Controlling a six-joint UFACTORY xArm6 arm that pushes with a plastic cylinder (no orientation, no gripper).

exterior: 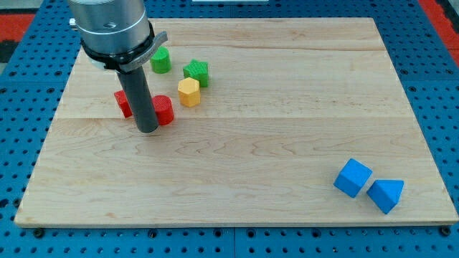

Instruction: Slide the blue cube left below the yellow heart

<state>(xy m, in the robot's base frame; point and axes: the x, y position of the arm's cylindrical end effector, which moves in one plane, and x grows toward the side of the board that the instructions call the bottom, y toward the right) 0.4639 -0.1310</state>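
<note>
The blue cube lies near the view's bottom right, close to a blue triangular block on its right. No yellow heart can be made out; the only yellow block is a yellow hexagonal block at the upper left of the board. My tip stands on the board at the left, between two red blocks, far left of the blue cube.
A red block sits left of the rod and a red block right of it. A green block and a green star-like block lie above the yellow one. The wooden board ends at blue pegboard.
</note>
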